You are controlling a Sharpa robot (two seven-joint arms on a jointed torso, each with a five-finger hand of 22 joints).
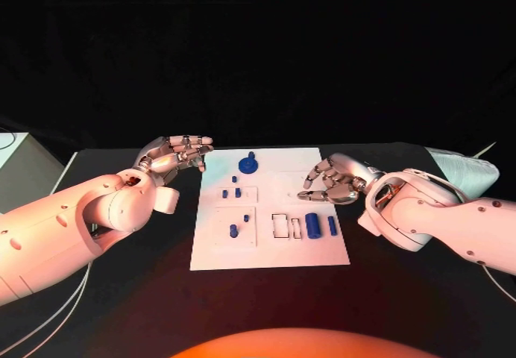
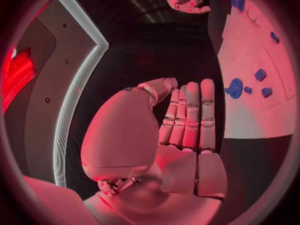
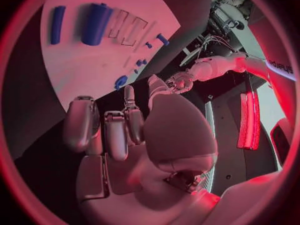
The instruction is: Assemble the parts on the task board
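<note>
The white task board (image 1: 269, 250) lies in the middle of the black table. On it are a round blue part (image 1: 250, 164) at the far end, several small blue pieces (image 1: 231, 193) on the left half, and a thick blue cylinder (image 1: 313, 225) beside a slim blue bar (image 1: 332, 225) on the right. My left hand (image 1: 177, 156) hovers off the board's far left corner, fingers loosely bent, holding nothing. My right hand (image 1: 331, 181) hangs over the board's right edge, fingers loosely curled, also holding nothing. The left wrist view shows the left hand (image 2: 181, 130) beside the board (image 2: 250, 115).
A white box (image 1: 16, 168) stands at the table's left edge and a pale object (image 1: 462, 168) sits at the far right behind my right arm. Thin cables (image 1: 43, 328) trail along the near left. Bare black table surrounds the board.
</note>
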